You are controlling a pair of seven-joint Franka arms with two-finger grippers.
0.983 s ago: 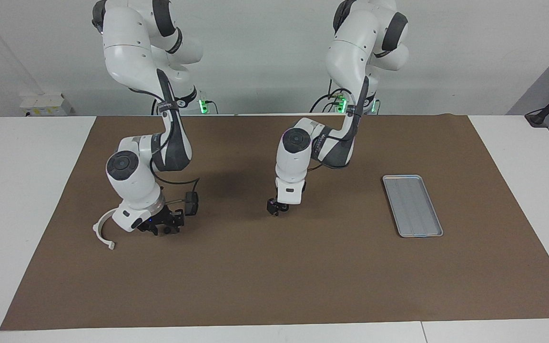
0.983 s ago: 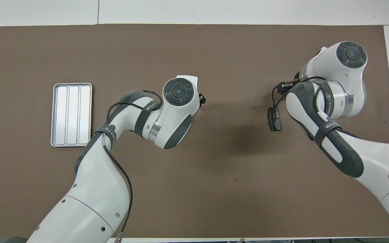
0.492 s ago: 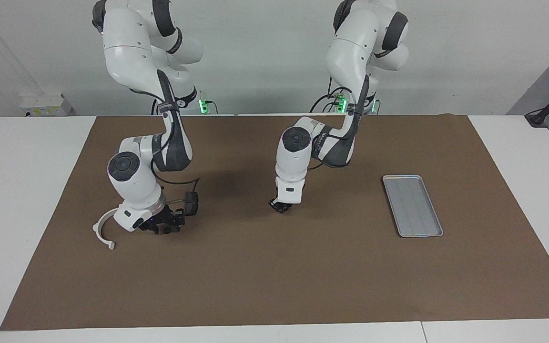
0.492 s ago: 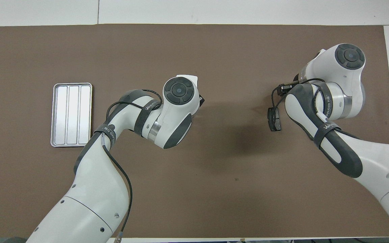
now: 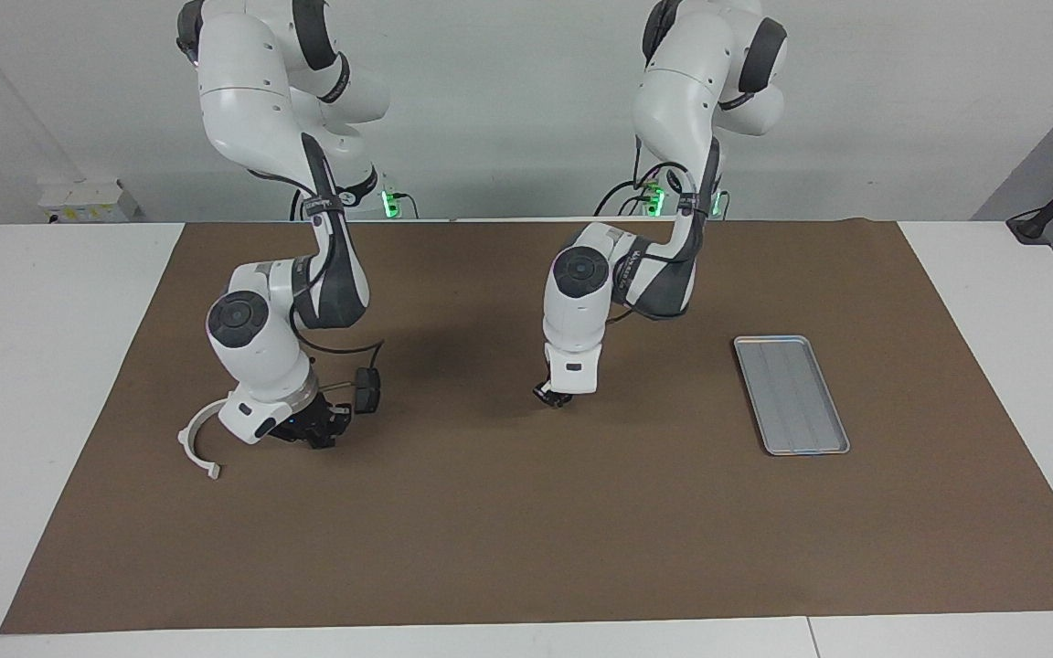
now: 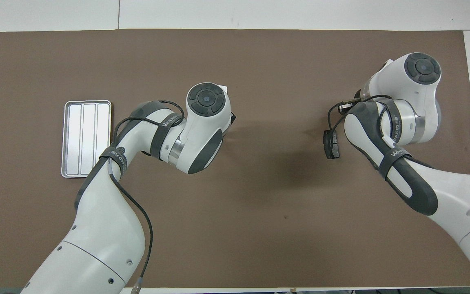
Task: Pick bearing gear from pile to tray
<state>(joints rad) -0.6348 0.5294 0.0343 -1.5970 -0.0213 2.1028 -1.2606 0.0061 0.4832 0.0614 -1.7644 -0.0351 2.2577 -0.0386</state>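
The brown paper-like mat [image 5: 526,512] serves as the landmark; it covers most of the white table [image 5: 33,366]. Nearest the robots on the mat lies a dark grey brake pad [image 5: 366,390], a flat block. Just farther, the right gripper [image 5: 314,433] is low over the pile at the mat's right-arm end, clenched; whether it grips a part cannot be told. Beside it rests a white half-ring arc [image 5: 195,442], smooth plastic. Over the mat's middle, the left gripper [image 5: 552,396] hangs nearly closed on a small black piece [image 5: 548,397]. The tray [image 5: 791,394], matte silver metal with rounded corners and ribbed floor, sits at the mat's left-arm end.
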